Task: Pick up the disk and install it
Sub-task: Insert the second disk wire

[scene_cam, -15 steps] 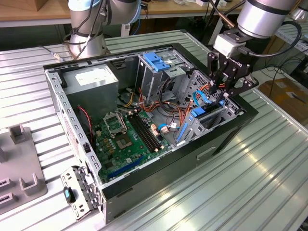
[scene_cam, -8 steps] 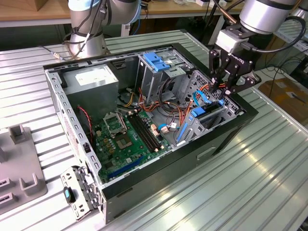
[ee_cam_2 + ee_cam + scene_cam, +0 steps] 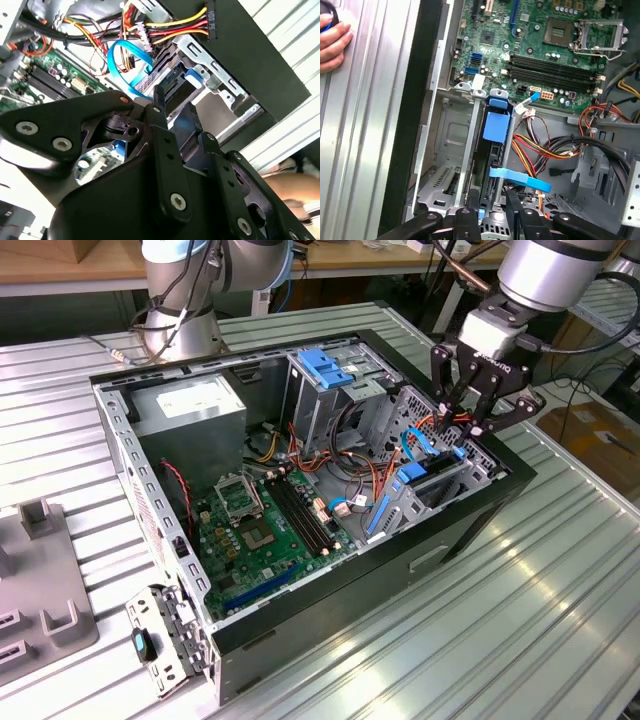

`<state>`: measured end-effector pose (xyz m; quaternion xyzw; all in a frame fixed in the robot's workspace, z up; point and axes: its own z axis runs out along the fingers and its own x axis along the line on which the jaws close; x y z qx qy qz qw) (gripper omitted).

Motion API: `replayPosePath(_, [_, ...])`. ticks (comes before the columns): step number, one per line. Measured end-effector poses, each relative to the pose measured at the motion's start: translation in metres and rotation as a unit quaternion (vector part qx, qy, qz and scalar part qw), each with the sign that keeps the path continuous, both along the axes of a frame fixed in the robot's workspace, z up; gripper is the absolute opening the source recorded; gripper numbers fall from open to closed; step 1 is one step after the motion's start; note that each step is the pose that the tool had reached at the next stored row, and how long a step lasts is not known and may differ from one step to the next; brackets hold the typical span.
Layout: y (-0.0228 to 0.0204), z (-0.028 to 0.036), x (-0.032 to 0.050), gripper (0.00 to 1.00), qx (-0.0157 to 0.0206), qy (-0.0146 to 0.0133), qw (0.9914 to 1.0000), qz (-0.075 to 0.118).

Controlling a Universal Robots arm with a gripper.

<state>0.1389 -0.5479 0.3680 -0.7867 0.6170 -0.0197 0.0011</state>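
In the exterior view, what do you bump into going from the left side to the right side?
Grey holder blocks → loose metal bracket → green circuit board → blue bracket on the metal cage → the claw.

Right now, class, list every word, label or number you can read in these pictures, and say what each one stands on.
No text can be read in these pictures.
White label on the power supply: has print, too small to read.
Motherboard: has white markings, too small to read.
Blue tab on the disk: plain, no text.
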Motion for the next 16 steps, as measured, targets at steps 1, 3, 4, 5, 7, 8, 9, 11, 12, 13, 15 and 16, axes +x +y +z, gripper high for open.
replayPosePath(1, [0.0000, 0.0000, 0.0000, 0.35, 0.0000, 0.0000, 0.99996, 0.009])
replayPosePath(3, [0.0000, -0.0001, 0.0000, 0.35, 0.0000, 0.0000, 0.99931, 0.037])
replayPosePath(4, [0.0000, -0.0001, 0.0000, 0.35, 0.0000, 0.0000, 0.99873, 0.050])
replayPosePath(5, [0.0000, -0.0001, 0.0000, 0.35, 0.0000, 0.0000, 0.99817, 0.060])
replayPosePath(7, [0.0000, -0.0001, 0.0000, 0.35, 0.0000, 0.0000, 0.99664, 0.082])
replayPosePath(8, [0.0000, -0.0001, 0.0000, 0.35, 0.0001, 0.0000, 0.99546, 0.095])
replayPosePath(9, [0.0000, -0.0002, 0.0000, 0.35, 0.0002, 0.0000, 0.99478, 0.102])
replayPosePath(11, [0.0000, -0.0002, 0.0000, 0.35, 0.0003, -0.0001, 0.99139, 0.131])
replayPosePath(12, [0.0000, -0.0003, 0.0000, 0.35, 0.0003, -0.0001, 0.99011, 0.140])
replayPosePath(13, [0.0000, -0.0003, 0.0000, 0.35, 0.0003, -0.0001, 0.98896, 0.148])
replayPosePath(15, [0.0000, -0.0004, 0.0000, 0.35, 0.0003, -0.0002, 0.98573, 0.168])
replayPosePath(16, [0.0000, -0.0004, 0.0000, 0.35, 0.0003, -0.0002, 0.98392, 0.179])
